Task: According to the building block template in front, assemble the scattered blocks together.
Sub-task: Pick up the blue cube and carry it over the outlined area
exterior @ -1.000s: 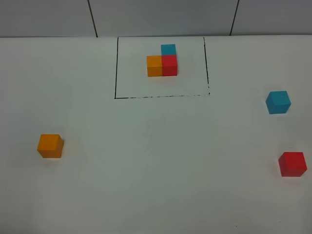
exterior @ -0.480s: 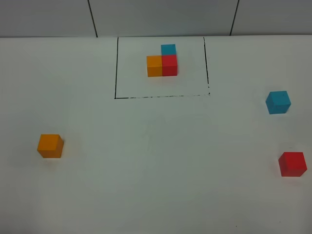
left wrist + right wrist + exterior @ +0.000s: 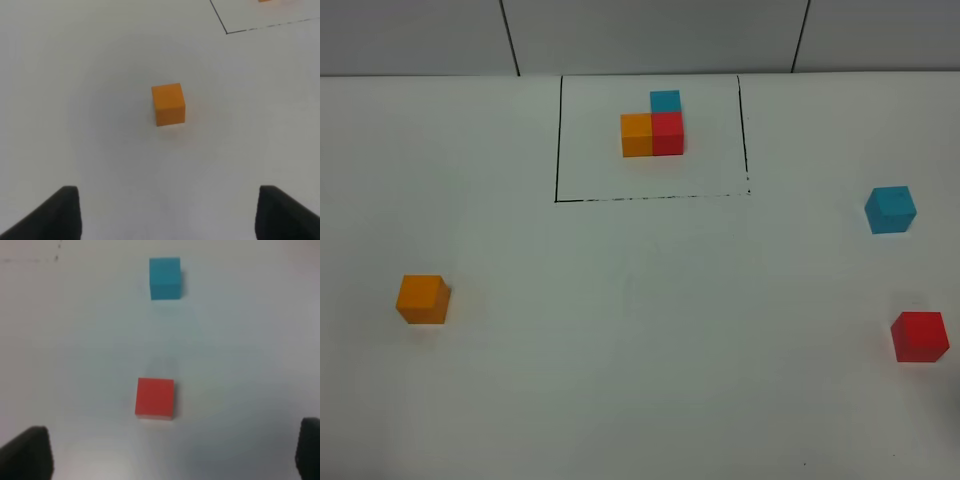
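Note:
The template (image 3: pixel 654 126) is a joined L of orange, red and blue cubes inside a black-lined rectangle (image 3: pixel 558 150) at the back middle. The loose orange cube (image 3: pixel 423 299) sits at the left; it shows in the left wrist view (image 3: pixel 168 103), ahead of my open, empty left gripper (image 3: pixel 167 215). The loose blue cube (image 3: pixel 890 210) and red cube (image 3: pixel 920 336) sit at the right. In the right wrist view the red cube (image 3: pixel 155 398) lies just ahead of my open, empty right gripper (image 3: pixel 170 455), with the blue cube (image 3: pixel 165 278) farther on. Neither gripper shows in the exterior view.
The white table (image 3: pixel 640 350) carries only the cubes and the frame. A grey panelled wall (image 3: pixel 650 35) rises behind the table's far edge. A corner of the black frame line (image 3: pixel 227 31) shows in the left wrist view.

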You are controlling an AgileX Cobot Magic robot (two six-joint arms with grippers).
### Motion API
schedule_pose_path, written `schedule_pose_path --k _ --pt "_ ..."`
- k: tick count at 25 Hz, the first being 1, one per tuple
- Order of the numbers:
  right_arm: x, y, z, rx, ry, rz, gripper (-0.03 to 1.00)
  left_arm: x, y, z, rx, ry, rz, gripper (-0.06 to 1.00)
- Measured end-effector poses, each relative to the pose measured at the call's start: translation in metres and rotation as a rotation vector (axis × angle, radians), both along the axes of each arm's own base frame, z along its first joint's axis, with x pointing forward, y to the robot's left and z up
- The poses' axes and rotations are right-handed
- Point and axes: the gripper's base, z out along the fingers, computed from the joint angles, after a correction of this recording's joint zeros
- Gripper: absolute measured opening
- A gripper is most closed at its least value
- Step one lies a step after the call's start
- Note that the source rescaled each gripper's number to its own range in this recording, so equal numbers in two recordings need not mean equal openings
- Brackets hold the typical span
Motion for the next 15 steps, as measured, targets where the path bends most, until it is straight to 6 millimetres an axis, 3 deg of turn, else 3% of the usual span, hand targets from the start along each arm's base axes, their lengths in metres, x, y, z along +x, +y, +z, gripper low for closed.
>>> schedule_pose_path --k 3,6,9,15 --pt "0.056 -0.001 -0.014 -0.017 0.14 0.023 0.98 0.0 0.0 0.0 0.0 0.0 0.0 0.64" --pt "0.106 -0.002 -0.042 -0.042 0.262 0.064 0.97 0.0 0.0 0.0 0.0 0.0 0.0 0.64" --pt "0.14 -0.002 -0.063 -0.049 0.319 0.081 0.97 0.0 0.0 0.0 -0.001 0.0 0.001 0.64" --pt "0.187 -0.003 -0.084 -0.053 0.331 0.086 0.97 0.0 0.0 0.0 -0.001 0.0 0.001 0.64"
